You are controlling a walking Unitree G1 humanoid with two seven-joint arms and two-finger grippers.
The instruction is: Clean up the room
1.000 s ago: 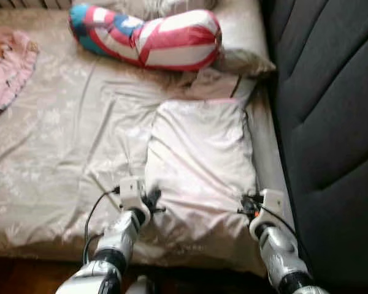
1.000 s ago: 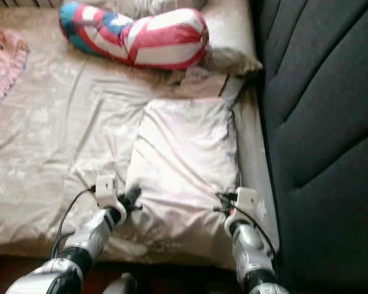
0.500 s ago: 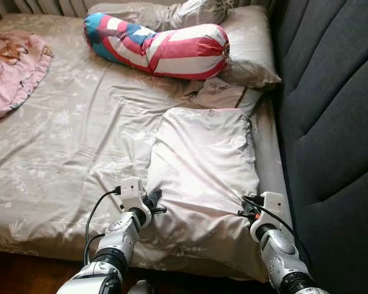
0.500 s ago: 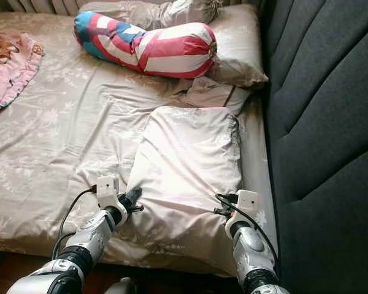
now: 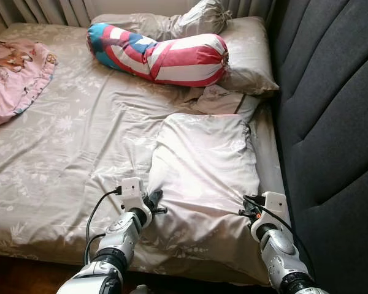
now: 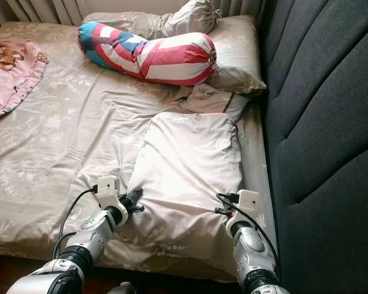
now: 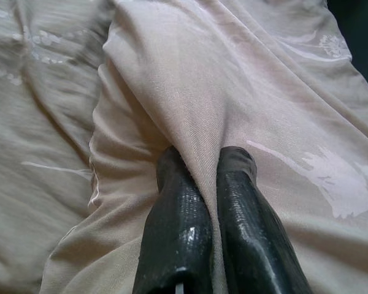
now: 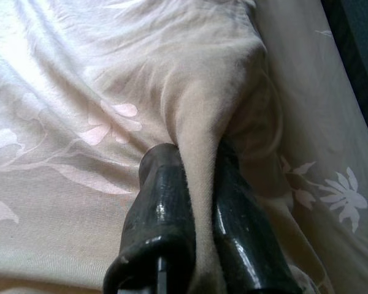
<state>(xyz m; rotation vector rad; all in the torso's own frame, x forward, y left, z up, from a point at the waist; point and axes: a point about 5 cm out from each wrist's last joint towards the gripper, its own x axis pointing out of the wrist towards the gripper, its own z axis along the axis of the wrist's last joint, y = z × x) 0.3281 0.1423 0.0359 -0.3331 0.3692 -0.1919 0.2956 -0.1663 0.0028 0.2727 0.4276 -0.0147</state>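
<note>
Pale beige floral pillow [image 5: 205,165] flat on bed [image 5: 61,141], near front edge, beside dark headboard [image 5: 331,110]. Left tool [image 7: 199,160] pinching fold at its near left corner; right tool [image 8: 193,159] pinching near right corner. Striped red-white-blue bolster [image 5: 159,54] toward far edge.

Beige floral bed [image 5: 61,159] — pale pillow [image 5: 205,165], striped bolster [image 5: 165,55], pink blanket [image 5: 15,73] on top
</note>
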